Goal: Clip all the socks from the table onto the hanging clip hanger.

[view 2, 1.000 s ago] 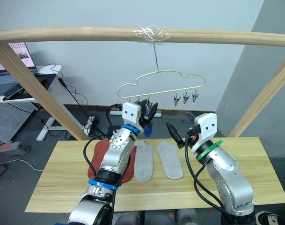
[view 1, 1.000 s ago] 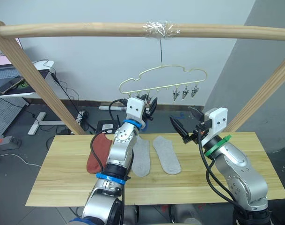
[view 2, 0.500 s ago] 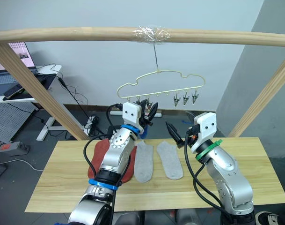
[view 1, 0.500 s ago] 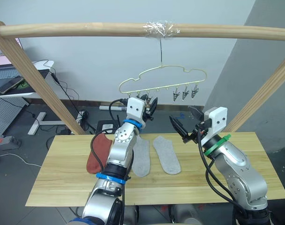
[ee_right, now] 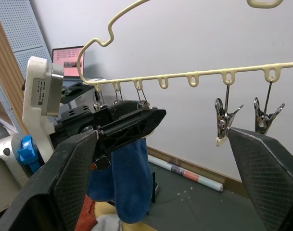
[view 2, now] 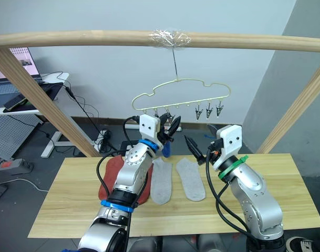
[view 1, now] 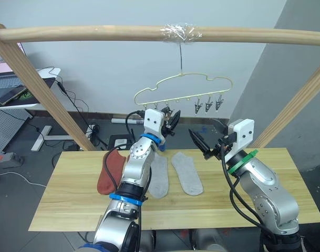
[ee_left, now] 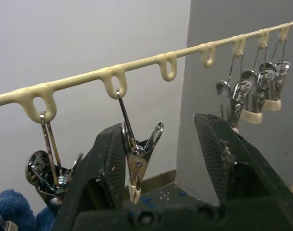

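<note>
My left hand [ee_left: 158, 159] is raised to the clip hanger [view 1: 183, 89], fingers partly open around one small metal clip [ee_left: 136, 163]; nothing is gripped. My right hand [ee_right: 160, 178] hovers just beside it, wide and empty. Two blue socks [ee_right: 132, 178] already hang from the clips at the hanger's left end, long axis straight down, toe lowest. On the bench [view 1: 254, 210] two grey socks [view 1: 187, 172] lie side by side, lengthways toward the far edge, with two rust-red socks [view 1: 110, 170] to their left. My worry: the hanger dangles from one hook, so a nudge could swing it and the clip would slip from between my fingers.
</note>
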